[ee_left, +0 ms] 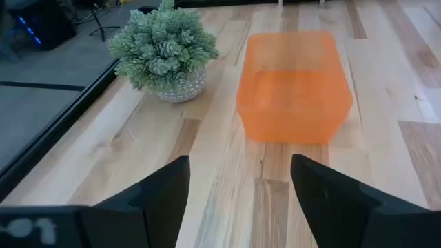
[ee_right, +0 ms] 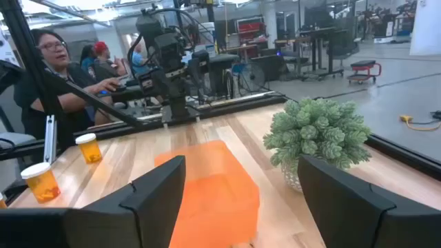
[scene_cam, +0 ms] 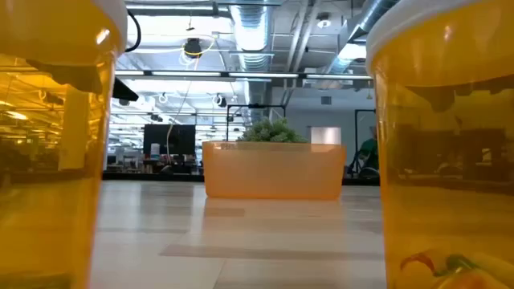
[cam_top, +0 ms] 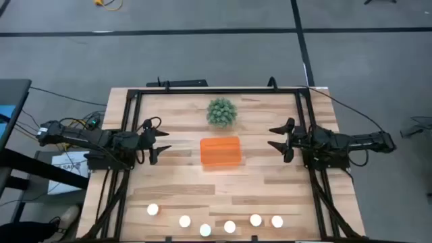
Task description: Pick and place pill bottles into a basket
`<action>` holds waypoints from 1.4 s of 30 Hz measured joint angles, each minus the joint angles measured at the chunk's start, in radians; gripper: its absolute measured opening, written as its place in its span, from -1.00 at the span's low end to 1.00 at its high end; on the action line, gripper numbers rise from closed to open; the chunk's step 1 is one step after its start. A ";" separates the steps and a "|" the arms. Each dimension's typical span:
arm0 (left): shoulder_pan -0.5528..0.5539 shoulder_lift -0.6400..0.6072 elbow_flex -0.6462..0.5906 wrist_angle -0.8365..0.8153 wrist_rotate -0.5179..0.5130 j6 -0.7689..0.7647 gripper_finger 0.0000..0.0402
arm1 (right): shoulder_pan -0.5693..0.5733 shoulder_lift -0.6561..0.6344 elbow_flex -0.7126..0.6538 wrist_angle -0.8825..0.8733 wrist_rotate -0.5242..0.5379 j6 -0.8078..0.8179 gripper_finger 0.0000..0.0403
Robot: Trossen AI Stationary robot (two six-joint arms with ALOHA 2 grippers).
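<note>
Showing both empty end effectors spread open, wrist views reveal, in the right one only, people beyond the basket [ee_right: 207, 189].

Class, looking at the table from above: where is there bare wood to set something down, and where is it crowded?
Bare wood lies between the translucent orange plastic basket and each open gripper, left and right, and between the basket and the white-capped pill bottles. It is crowded along that bottle row and where the spiky green plant stands beside the basket.

orange basket [ee_left: 295, 86], plant [ee_left: 165, 48], open tool [ee_left: 238, 193]
</note>
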 joint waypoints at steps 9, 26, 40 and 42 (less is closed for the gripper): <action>0.000 0.000 0.000 -0.001 0.001 0.000 0.21 | 0.000 0.000 0.000 0.000 0.000 0.000 0.37; -0.176 0.166 0.133 -0.191 0.201 -0.205 0.21 | 0.000 0.000 0.000 0.000 0.000 0.000 0.37; -0.452 0.540 0.443 -0.454 0.088 -0.555 0.21 | 0.000 0.000 0.000 0.000 0.000 0.000 0.37; -0.480 0.607 0.478 -0.471 0.108 -0.615 0.21 | 0.000 0.000 0.000 0.000 0.000 0.000 0.37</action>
